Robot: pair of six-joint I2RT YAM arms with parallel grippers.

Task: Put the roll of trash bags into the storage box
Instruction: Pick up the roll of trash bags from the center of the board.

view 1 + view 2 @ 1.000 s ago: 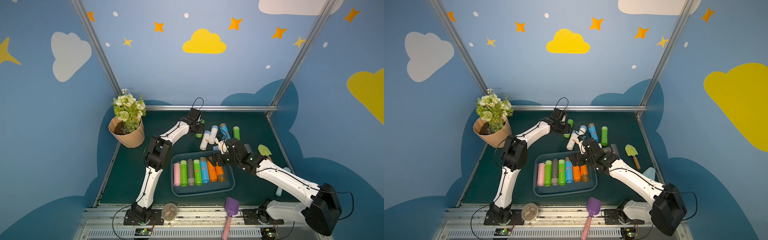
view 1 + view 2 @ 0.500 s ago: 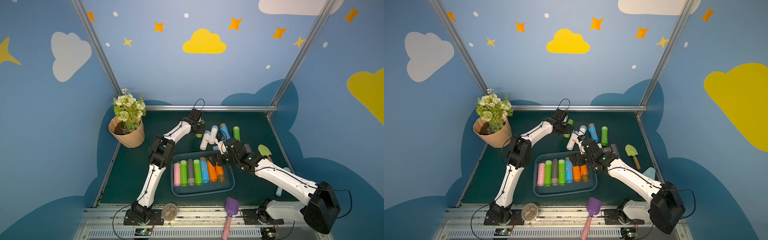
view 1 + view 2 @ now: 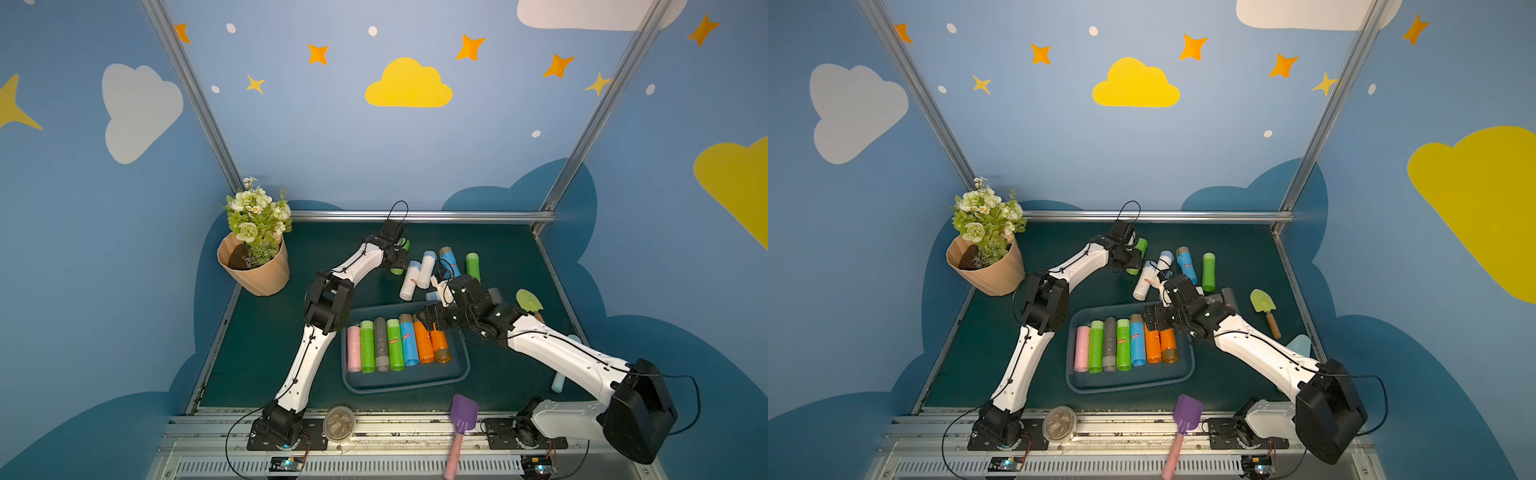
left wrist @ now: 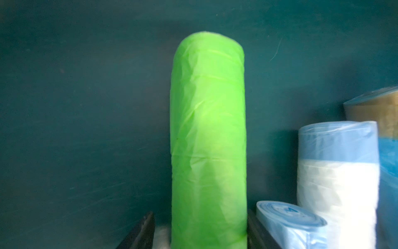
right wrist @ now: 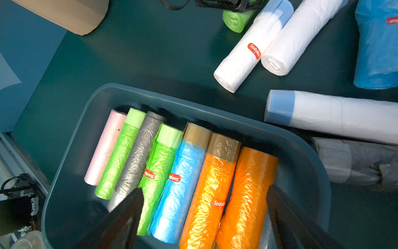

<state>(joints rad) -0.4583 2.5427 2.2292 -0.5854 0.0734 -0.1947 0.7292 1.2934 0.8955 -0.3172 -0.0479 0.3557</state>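
Both top views first: the left gripper (image 3: 397, 254) (image 3: 1128, 257) is down at the back of the green mat (image 3: 291, 332), right over a green roll (image 3: 405, 244) (image 3: 1142, 245) that lies flat there, well apart from the storage box (image 3: 407, 388) (image 3: 1129, 386). The box sits in the middle of the mat with seven rolls side by side in it, from a pink roll (image 3: 353, 349) to two orange ones. The right gripper (image 3: 428, 320) (image 3: 1152, 318) hangs over the box's far right corner. More rolls lie loose on the mat behind the box.

Over to the left wrist view: the green roll (image 4: 207, 129) runs straight out between the fingers (image 4: 140, 232). One finger is against the roll and the other shows a thin gap, so the pincer is spread around the roll and not pinching it. A white-and-blue roll (image 4: 338, 172) lies just beside it.

And the right wrist view: the right gripper (image 5: 204, 189) is spread wide and holds nothing, its fingers (image 5: 120, 222) above the packed rolls in the storage box (image 5: 193, 110). The green roll (image 5: 235, 20) pokes out beyond the box, under the left gripper (image 5: 226, 3).
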